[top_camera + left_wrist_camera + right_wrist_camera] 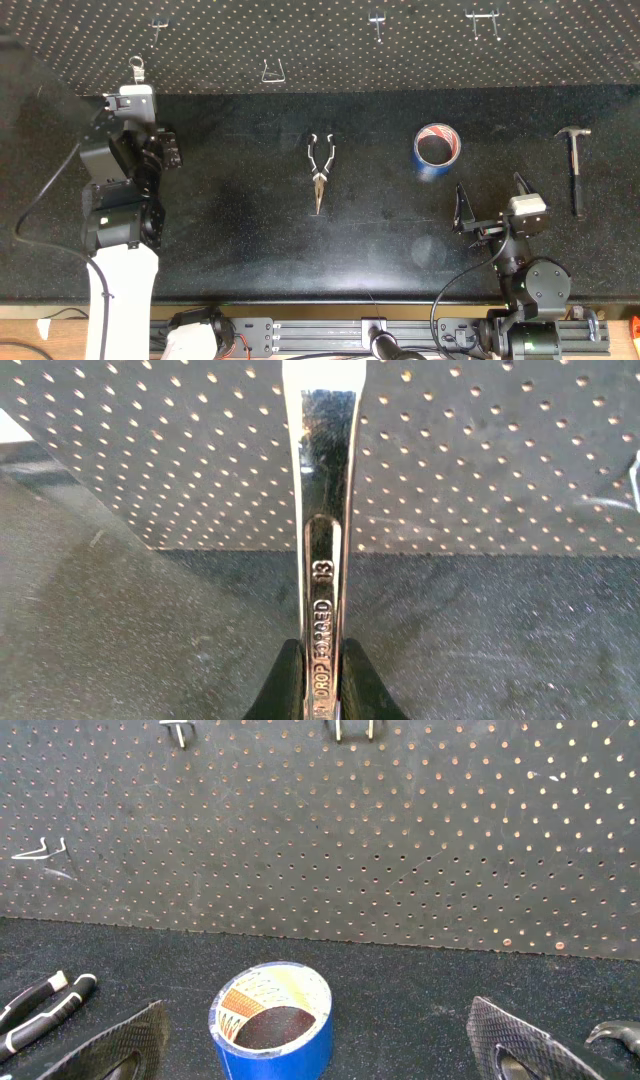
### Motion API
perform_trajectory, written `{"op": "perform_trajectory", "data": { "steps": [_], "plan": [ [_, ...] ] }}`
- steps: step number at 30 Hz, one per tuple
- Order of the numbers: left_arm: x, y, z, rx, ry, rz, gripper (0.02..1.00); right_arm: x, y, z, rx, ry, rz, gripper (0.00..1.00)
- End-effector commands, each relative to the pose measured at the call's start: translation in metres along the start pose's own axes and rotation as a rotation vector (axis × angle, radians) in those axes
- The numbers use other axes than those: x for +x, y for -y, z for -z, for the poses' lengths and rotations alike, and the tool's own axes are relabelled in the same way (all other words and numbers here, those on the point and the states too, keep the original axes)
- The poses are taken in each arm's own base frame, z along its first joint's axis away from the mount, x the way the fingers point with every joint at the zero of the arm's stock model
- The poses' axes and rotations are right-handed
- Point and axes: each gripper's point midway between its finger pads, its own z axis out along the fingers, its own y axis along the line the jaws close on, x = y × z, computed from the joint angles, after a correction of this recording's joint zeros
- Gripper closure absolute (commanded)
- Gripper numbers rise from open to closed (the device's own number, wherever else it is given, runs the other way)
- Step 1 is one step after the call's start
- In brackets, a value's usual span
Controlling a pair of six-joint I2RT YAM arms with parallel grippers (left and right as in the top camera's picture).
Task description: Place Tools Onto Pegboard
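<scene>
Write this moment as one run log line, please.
left gripper: shut on wrench, near pegboard | right gripper: open, facing tape roll | pliers, hammer: on table

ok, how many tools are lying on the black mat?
3: black-and-white-handled needle-nose pliers at centre, blue tape roll to their right, black-handled steel hammer far right. A fourth, a chrome wrench, is held in the left claw by the pegboard.

Blue tape roll (272, 1020); chrome wrench (325, 530); black white-dotted pegboard (330, 45)
</scene>
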Motion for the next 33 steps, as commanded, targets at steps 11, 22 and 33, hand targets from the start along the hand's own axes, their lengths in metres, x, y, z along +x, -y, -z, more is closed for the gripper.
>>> {"op": "perform_trajectory", "data": {
  "steps": [11, 22, 33],
  "plan": [
    [-0.007, 0.004, -0.024, 0.032, -0.020, 0.004, 0.989, 0.001, -0.001, 0.000, -0.001, -0.002, -0.014, 0.023],
    [-0.018, 0.010, -0.024, 0.036, -0.001, -0.032, 0.989, 0.001, -0.001, 0.000, -0.001, -0.002, -0.014, 0.023],
    [-0.027, 0.008, -0.030, 0.031, 0.006, -0.032, 0.991, 0.001, -0.001, 0.000, -0.001, -0.002, -0.014, 0.023]
  ]
}}
